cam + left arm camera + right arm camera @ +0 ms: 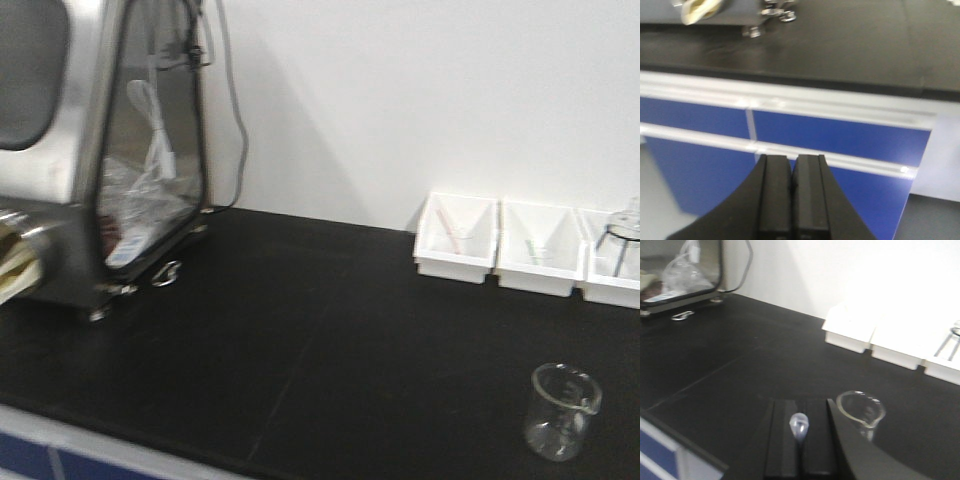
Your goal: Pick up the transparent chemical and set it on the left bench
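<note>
Over on the left, a steel machine (90, 150) with a crumpled plastic bag behind its window is sitting at the far end of the black desk (300, 330). The left claw (791, 200) is hanging out in front of the blue cabinet fronts (840, 135), above the level of the desk top. Its jaws are pressed together with nothing between them.

Moving right, a wide bare stretch of the desk is lying open, and that looks to me like the place for the drop. The trouble I am expecting starts here: the dropper is round and light, so if it is let go from any height it may be rolling toward the front edge.

Further right, the right claw (800, 445) is hovering over the desk, and the glass beaker (861, 410) is standing just beside its right finger. A careless descent or a sideways swing could be tipping that beaker. Three white bins (457, 238) are lined up along the wall behind, well apart from it.

The transparent chemical (799, 426) is sitting in that right claw: the jaws are drawn in nearly shut on its thin stem, with the clear bulb poking out along the seam between them.
</note>
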### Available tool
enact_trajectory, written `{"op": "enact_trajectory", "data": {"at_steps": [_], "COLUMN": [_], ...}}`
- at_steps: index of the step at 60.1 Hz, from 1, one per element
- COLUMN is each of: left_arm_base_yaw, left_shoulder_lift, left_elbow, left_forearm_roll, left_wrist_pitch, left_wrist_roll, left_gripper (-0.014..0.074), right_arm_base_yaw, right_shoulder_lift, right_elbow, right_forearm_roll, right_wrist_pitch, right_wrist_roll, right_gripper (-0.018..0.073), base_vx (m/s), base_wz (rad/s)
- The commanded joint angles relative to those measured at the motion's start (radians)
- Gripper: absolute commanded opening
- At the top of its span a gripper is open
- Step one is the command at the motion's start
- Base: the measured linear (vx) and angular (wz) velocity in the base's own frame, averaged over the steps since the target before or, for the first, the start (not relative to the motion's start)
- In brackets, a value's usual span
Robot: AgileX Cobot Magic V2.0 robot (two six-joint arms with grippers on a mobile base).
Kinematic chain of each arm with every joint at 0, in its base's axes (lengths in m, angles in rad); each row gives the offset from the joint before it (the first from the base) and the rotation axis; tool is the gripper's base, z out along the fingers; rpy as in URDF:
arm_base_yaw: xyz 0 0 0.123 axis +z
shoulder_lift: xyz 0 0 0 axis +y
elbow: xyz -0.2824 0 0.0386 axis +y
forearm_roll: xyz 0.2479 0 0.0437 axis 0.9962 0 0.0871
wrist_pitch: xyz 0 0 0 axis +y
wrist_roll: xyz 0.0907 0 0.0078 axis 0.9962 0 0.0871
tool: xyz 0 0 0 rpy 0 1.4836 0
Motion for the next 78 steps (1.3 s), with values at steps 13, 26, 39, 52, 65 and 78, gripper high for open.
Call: {"op": "enact_trajectory", "data": {"at_steps": [13, 26, 39, 52, 65, 78], "left_arm_base_yaw": [-0.002, -0.002, -0.002, -0.002, -0.002, -0.002], "left_shoulder_lift": [-0.019, -0.019, -0.019, -0.019, -0.019, -0.019], "left_elbow": [0.016, 0.016, 0.016, 0.016, 0.016, 0.016], "left_forearm_roll": [-0.001, -0.001, -0.001, -0.001, -0.001, -0.001], "left_wrist_pitch": [-0.078, -0.078, -0.078, -0.078, -0.078, -0.078], "left_wrist_roll": [-0.008, -0.008, -0.008, -0.008, -0.008, -0.008], "left_gripper": [-0.0003, -0.0003, -0.0003, -0.0003, -0.0003, -0.0003], "right_arm_base_yaw": [-0.002, -0.002, -0.002, -0.002, -0.002, -0.002], "right_shoulder_lift": [0.002, 0.002, 0.002, 0.002, 0.002, 0.002], "right_elbow": [-0.030, -0.030, -0.030, -0.030, -0.030, -0.030], "right_forearm_roll": [-0.013, -0.013, -0.013, -0.013, -0.013, -0.013], "right_wrist_pitch": [-0.078, -0.078, -0.078, -0.078, -0.078, -0.078], "right_wrist_roll": [-0.007, -0.007, -0.007, -0.007, -0.007, -0.007], "right_gripper": [-0.0001, -0.0001, -0.0001, -0.0001, -0.0001, -0.0001], "base_vx": [0.30, 0.27, 0.23, 0.17, 0.10, 0.03], "base_wz": [-0.53, -0.52, -0.34, -0.15, -0.07, -0.04]}}
